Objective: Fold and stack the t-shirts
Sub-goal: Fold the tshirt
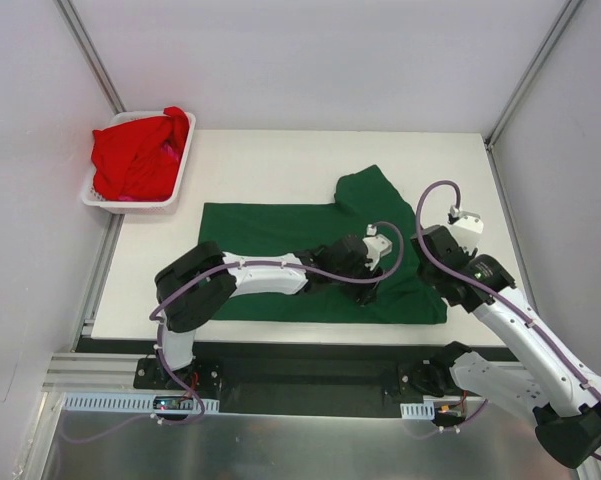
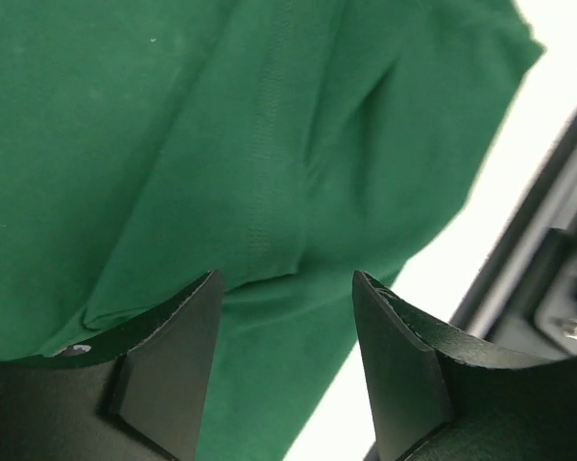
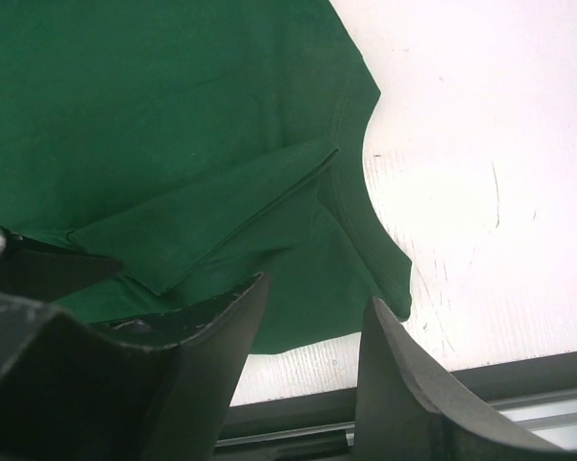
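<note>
Closest to the arm bases, along the near edge of the table, lies the green t-shirt. It is spread flat with its long axis running left to right, parallel to that edge. Its right end reaches toward the near right corner, and one flap is thrown out toward the far edge.

Both grippers are at that right end. The left gripper has its arm reaching across from the left, low over the cloth. Its fingers are spread, with a soft ridge of green fabric lying beneath the gap, and nothing looks pinched. The right gripper sits just beside the shirt's right border, above the curved neckline. Its fingers are also spread, and bare table and the edge of the cloth show between them (no fabric caught there that I can see).

So the shirt stretches away to the left of both hands. The right arm is nearer the neckline end, and the left arm is nearer the middle. I judge the coming fold will carry this right end leftward along the long axis, which calls for a grip on the corners here first.

Farthest off, at the far left corner, the red t-shirts lie heaped in a white basket, well apart from both grippers.
</note>
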Tool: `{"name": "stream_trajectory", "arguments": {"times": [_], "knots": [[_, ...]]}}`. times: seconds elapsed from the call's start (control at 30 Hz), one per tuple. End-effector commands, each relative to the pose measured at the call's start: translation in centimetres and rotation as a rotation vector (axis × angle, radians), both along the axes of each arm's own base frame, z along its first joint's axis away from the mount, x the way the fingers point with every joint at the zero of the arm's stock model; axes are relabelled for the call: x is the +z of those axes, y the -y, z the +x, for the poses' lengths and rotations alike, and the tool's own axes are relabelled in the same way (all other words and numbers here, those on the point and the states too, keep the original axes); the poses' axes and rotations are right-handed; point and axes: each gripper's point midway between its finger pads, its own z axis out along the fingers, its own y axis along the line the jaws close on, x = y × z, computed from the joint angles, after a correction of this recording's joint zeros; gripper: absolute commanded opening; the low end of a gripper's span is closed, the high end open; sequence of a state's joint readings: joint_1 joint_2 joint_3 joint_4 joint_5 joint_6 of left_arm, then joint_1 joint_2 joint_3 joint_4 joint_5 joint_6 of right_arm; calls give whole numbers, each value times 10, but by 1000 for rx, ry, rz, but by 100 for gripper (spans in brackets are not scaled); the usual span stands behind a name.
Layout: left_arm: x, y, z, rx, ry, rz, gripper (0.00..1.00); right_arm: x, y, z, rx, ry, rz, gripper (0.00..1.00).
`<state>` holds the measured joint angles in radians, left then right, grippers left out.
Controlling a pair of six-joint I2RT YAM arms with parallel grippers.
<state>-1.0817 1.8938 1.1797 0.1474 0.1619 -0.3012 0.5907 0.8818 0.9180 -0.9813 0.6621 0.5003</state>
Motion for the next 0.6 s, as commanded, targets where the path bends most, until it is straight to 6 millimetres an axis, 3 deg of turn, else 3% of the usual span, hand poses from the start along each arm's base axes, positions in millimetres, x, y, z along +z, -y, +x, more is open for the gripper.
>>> {"name": "stream_trajectory", "arguments": {"times": [0.0, 0.37, 0.57], "knots": [[-8, -4, 10, -32, 176, 132, 56, -1, 0, 0, 1, 1, 6, 48], [-9, -4, 11, -24, 268, 188, 56, -6, -4, 2, 12, -13, 18, 49], [9, 6, 8, -26, 277, 140, 55, -7, -1, 1, 5, -14, 12, 49]]}}
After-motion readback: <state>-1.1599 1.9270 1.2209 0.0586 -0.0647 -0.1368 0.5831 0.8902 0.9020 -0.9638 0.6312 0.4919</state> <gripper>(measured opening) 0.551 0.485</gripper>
